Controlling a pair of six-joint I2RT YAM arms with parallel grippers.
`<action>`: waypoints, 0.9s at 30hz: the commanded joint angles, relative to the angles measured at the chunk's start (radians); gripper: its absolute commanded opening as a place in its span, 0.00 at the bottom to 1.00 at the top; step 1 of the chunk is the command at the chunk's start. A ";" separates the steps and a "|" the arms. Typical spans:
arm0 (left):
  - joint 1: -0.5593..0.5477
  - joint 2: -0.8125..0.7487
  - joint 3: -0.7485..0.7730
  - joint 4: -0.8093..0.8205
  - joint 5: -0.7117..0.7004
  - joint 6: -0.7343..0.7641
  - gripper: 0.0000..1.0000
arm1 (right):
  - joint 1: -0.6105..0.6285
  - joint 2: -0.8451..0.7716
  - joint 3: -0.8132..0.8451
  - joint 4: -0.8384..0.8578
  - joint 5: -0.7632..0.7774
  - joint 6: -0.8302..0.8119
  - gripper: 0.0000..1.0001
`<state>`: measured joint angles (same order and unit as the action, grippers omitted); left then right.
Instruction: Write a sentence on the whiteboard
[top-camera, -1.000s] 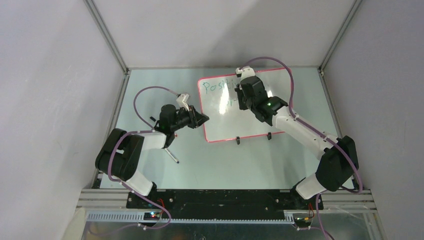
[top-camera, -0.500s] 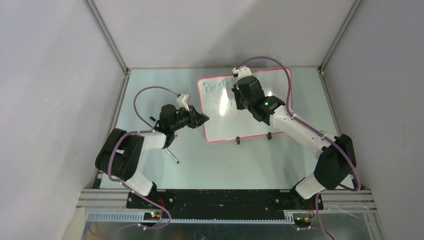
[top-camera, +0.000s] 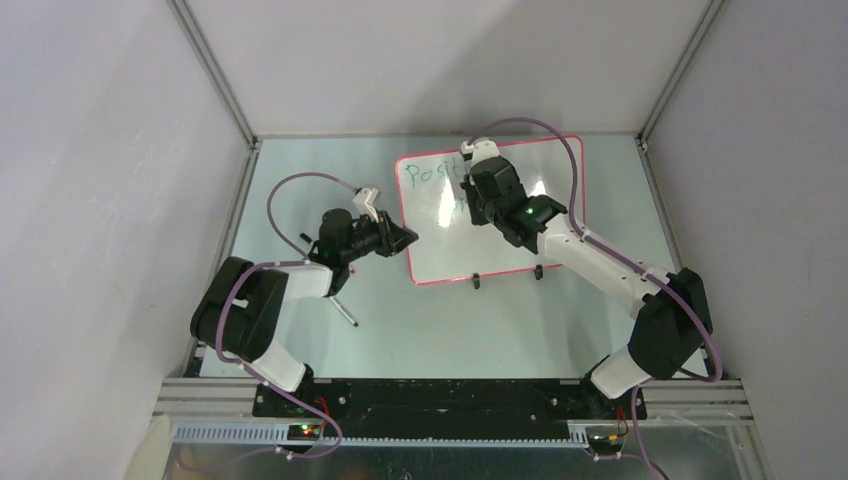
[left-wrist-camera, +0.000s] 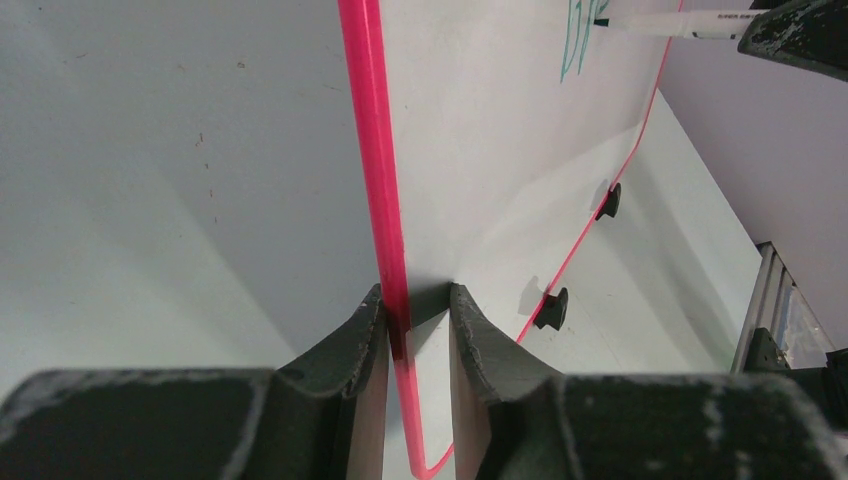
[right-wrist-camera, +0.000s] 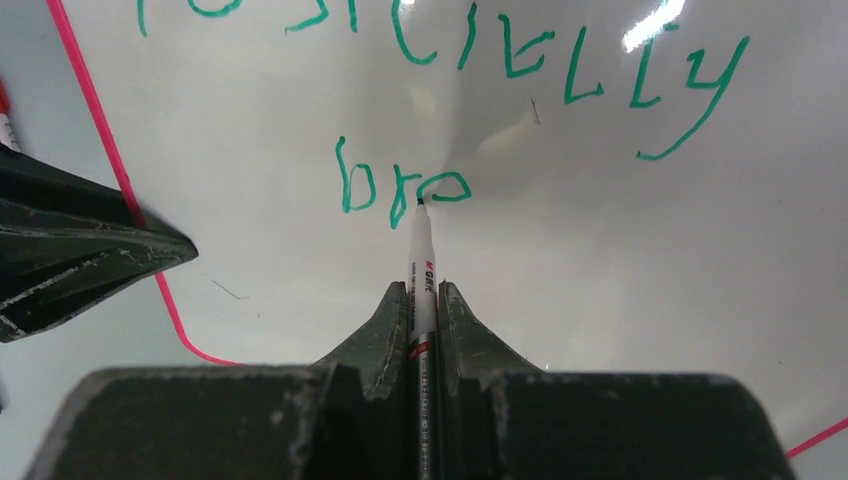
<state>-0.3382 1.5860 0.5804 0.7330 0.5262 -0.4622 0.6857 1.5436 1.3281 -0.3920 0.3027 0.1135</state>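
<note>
On the far right part of the pale green counter (top-camera: 285, 170) stands the large glossy white rectangular whiteboard (top-camera: 445, 255) with a thin red-pink rim, its two small black feet (top-camera: 476, 281) along its near edge. The left fingers (left-wrist-camera: 350, 345) are clamped on the board's left rim, while the right fingers (right-wrist-camera: 385, 330) are clenched around a slim white marker (right-wrist-camera: 421, 260) whose tip touches the board. The thin green handwritten sentence (right-wrist-camera: 520, 60) fills a far line, with a few letters starting "br" nearer, at the marker's tip.
</note>
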 joint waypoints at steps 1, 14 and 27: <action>-0.008 -0.017 0.022 0.015 -0.022 0.042 0.24 | 0.000 -0.032 -0.029 -0.022 0.031 0.007 0.00; -0.007 -0.017 0.024 0.014 -0.022 0.042 0.23 | -0.009 -0.051 -0.040 -0.044 0.075 0.008 0.00; -0.008 -0.018 0.022 0.016 -0.022 0.042 0.24 | -0.027 -0.146 -0.040 -0.004 -0.073 0.011 0.00</action>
<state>-0.3382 1.5860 0.5804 0.7341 0.5274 -0.4622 0.6601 1.4780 1.2869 -0.4355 0.2970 0.1204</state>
